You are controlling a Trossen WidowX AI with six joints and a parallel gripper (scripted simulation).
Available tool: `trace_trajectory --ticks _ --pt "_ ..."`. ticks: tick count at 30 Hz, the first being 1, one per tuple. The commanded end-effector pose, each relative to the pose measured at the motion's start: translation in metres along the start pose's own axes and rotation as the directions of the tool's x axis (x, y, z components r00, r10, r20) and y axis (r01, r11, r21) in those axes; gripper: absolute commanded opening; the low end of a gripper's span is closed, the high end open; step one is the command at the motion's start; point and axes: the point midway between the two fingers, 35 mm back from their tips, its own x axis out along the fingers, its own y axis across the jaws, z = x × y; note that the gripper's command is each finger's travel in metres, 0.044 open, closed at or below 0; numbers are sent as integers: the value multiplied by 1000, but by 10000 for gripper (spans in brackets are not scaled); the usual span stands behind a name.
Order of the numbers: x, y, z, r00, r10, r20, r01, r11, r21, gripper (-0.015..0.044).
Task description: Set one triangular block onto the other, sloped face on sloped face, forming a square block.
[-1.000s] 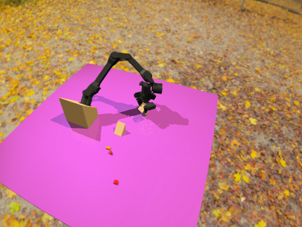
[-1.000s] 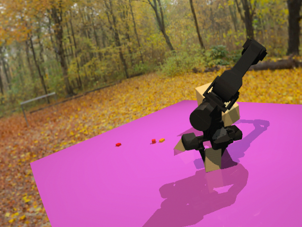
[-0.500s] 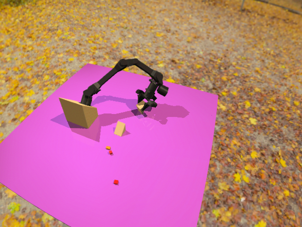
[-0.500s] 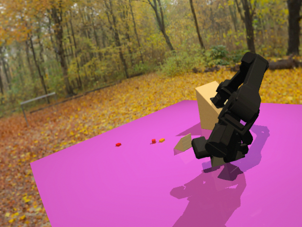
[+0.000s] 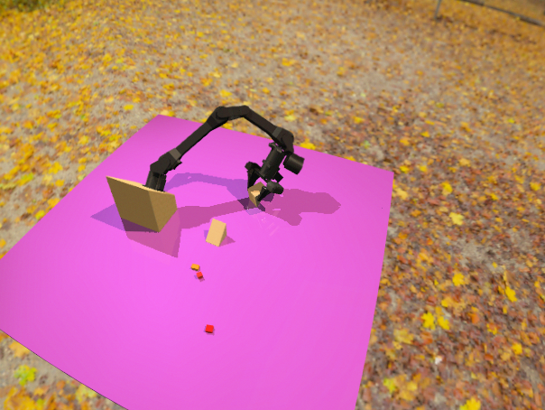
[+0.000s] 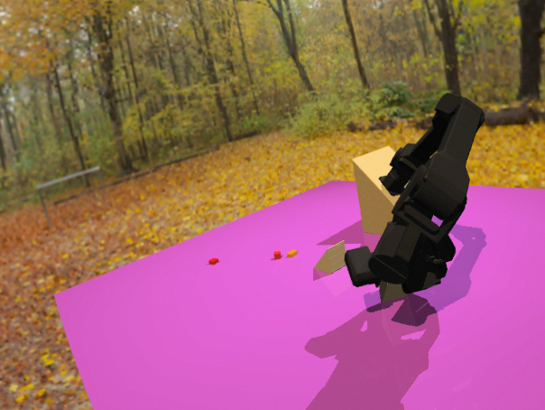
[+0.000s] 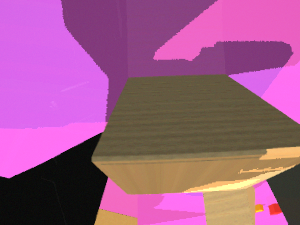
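One triangular block [image 5: 258, 186] [image 6: 392, 293] [image 7: 185, 116] is between the gripper's fingers, at or just above the table [image 5: 293, 289] [image 6: 203, 339]; a small gap under it cannot be ruled out. The wrist view shows a broad shaded face and a narrower lit face below it. My gripper [image 5: 254, 193] is open around this block, one finger on each side; whether a finger still touches it cannot be told. The other triangular block [image 5: 217, 232] [image 6: 331, 258] [image 7: 230, 206] lies apart on the table, between the gripper and the small pieces. The fingertips are mostly hidden in the exterior view.
A large tan angular block [image 5: 140, 205] [image 6: 374, 203] [image 7: 117, 217] stands beside the arm's base. A small orange piece [image 5: 195, 266] [image 6: 292, 253] [image 7: 259, 208] and a red cube [image 5: 199, 274] [image 6: 277, 255] [image 7: 275, 208] lie close together. Another red piece [image 5: 209, 329] [image 6: 213, 261] lies farther off.
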Motion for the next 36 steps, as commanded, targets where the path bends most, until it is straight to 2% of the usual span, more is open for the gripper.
trace_trajectory --ticks 1,12,19,25,28,31,36 --pt "0 0 0 1000 2 3 -2 1000 4 440" --pt "-2 0 -1 1000 -1 6 1 1000 5 440" --pt "-80 1 -57 989 -104 105 99 994 45 440" --pt "-80 -3 -53 986 -112 125 107 993 41 440" --pt "-65 -26 -39 960 -149 239 182 975 -125 440" --pt "-50 -53 -25 906 -190 380 322 890 -324 440" --pt "-30 -84 -13 777 -232 586 592 588 -552 440"
